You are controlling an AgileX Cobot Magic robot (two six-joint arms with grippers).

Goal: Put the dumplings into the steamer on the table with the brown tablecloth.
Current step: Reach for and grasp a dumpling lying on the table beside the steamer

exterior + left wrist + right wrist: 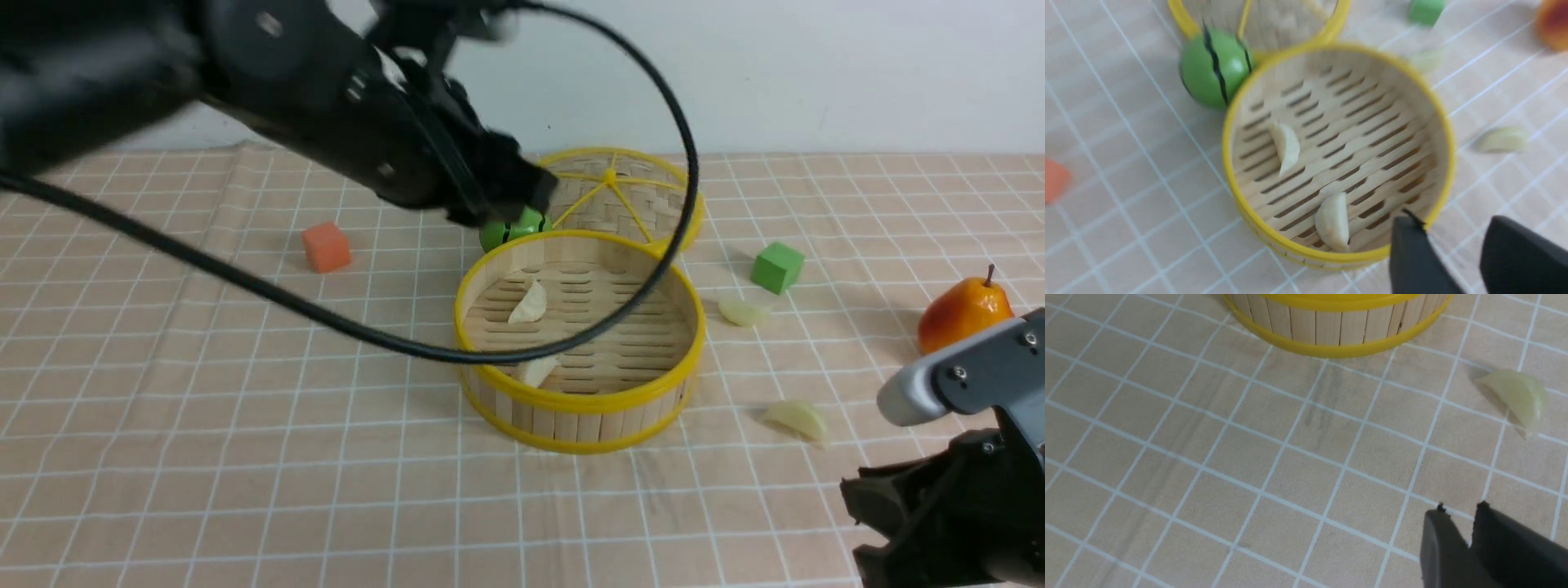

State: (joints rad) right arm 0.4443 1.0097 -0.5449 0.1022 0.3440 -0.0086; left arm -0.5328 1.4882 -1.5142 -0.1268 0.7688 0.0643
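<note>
Loading is half done, by judgement: two dumplings [529, 302] are lying inside the steamer [571, 402]. A far dumpling [741, 311] and a near dumpling [798, 418] are lying on the brown tablecloth [245, 392], right of it.

The left pincer [1451, 222] is hovering above the steamer's edge, jaws apart and empty. The right pincer [1461, 506] is hanging low beside the near dumpling, jaws slightly apart and gripping nothing.

The next dumpling for the right pincer is probably the far one.

The left arm's cable [326, 314] is crossing the steamer mouth. The green cube [776, 266] and pear [963, 314] are standing nearby.
</note>
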